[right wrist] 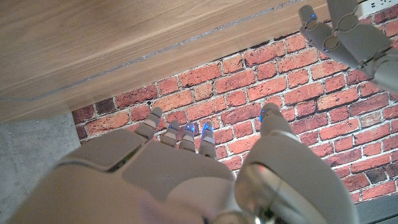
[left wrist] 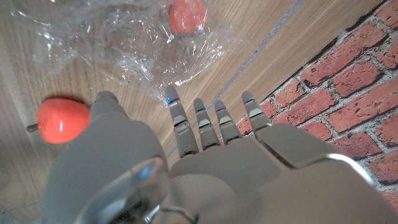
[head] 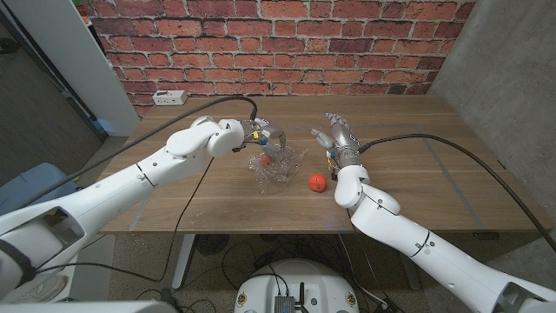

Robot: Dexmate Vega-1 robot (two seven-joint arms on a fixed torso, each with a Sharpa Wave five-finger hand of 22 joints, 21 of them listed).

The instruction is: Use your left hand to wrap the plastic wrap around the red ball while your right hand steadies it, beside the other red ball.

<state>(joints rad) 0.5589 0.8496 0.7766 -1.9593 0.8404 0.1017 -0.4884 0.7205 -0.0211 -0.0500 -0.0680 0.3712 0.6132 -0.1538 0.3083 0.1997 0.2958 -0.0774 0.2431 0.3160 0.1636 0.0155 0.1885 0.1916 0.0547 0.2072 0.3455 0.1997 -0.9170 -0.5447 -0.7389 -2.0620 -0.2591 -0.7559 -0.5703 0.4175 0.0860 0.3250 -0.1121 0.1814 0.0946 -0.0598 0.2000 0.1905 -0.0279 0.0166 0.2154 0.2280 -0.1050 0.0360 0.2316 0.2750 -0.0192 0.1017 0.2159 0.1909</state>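
Observation:
A crumpled sheet of clear plastic wrap (head: 276,169) (left wrist: 124,43) lies at the middle of the wooden table. One red ball (head: 267,159) (left wrist: 187,15) sits on the wrap. The other red ball (head: 318,182) (left wrist: 61,119), with a short stem, lies bare on the wood just right of the wrap. My left hand (head: 265,139) (left wrist: 186,162) hovers at the far edge of the wrap, fingers part open and curled down, holding nothing. My right hand (head: 335,136) (right wrist: 186,168) stands behind the bare ball, fingers spread, empty. From the right wrist view my left hand (right wrist: 348,31) shows against the brick wall.
A white power strip (head: 171,97) lies at the table's (head: 417,174) back left corner. Black cables run along both arms. A red brick wall (head: 278,35) stands behind the table. Bare wood lies right of my right arm and left of the wrap.

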